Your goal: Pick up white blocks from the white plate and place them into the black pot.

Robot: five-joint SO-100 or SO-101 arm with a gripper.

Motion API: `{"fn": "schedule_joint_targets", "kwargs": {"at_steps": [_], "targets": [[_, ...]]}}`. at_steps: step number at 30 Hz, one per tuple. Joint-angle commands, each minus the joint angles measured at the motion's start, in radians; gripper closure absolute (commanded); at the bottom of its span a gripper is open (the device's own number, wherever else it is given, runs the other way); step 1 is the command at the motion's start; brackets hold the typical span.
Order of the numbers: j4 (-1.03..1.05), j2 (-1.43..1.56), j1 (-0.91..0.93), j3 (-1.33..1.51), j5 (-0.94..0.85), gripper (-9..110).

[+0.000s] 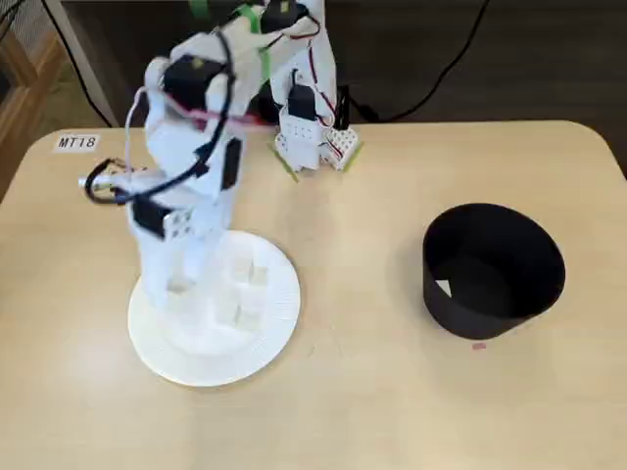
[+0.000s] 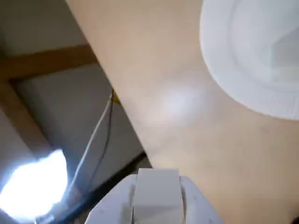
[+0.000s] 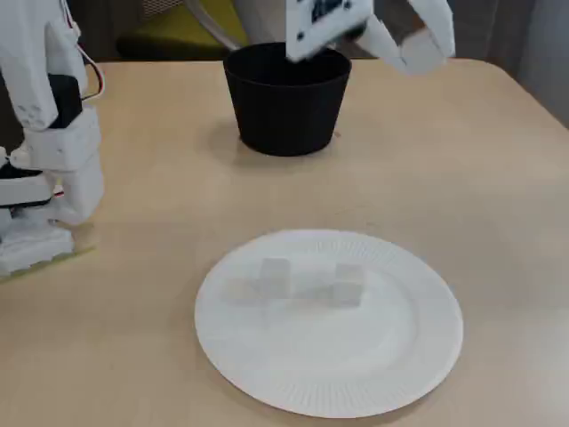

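The white plate (image 1: 265, 338) lies on the left of the table and shows in the other fixed view (image 3: 391, 356) and at the wrist view's top right (image 2: 243, 79). A few white blocks (image 1: 245, 270) (image 3: 348, 283) sit on it. The black pot (image 1: 490, 294) (image 3: 284, 111) stands apart from the plate, with one white block (image 1: 443, 287) inside it. My gripper (image 1: 179, 279) (image 3: 425, 53) hangs well above the table. Its fingertips meet on what looks like a white block (image 2: 156, 193).
The arm's base (image 1: 312, 137) (image 3: 40, 205) stands at the table's back edge in a fixed view. A label reading MT18 (image 1: 76, 143) is stuck near the table's corner. Cables hang past the table's edge (image 2: 100, 135).
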Motion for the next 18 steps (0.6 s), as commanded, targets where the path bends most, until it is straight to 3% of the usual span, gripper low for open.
{"fn": "schedule_joint_targets", "kwargs": {"at_steps": [1, 7, 13, 18], "targets": [[0.028, 0.095, -0.316, 0.0, -0.08, 104], [-0.23, 0.146, -0.635, 0.354, -0.132, 104], [-0.453, 0.153, -0.699, 0.614, -0.132, 104], [-0.526, 0.112, -0.723, 0.667, -0.135, 104]]}}
